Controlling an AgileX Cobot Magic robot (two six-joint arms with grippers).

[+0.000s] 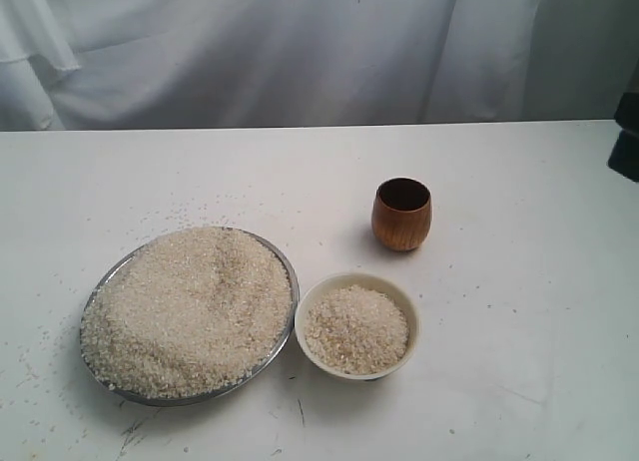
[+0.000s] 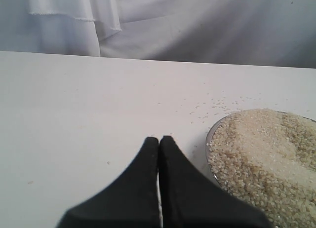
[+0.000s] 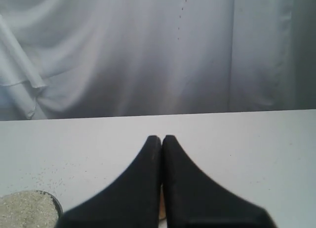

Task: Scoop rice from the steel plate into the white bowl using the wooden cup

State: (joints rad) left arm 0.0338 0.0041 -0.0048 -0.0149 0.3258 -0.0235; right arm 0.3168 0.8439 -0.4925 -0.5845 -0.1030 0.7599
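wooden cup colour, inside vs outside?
The wooden cup is reddish-brown outside, dark inside. Exterior view shows it best.

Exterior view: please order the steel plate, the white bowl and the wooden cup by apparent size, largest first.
1. steel plate, clearly widest.
2. white bowl, roughly half as wide.
3. wooden cup, narrower than the bowl; it stands farther back, yet the order seems safe.

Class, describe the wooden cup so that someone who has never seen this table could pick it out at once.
On the white table, find the big steel plate heaped with rice and the white bowl beside it. Behind the bowl, toward the curtain, stands the wooden cup, touching neither. It alone is reddish-brown, barrel-shaped and dark inside.
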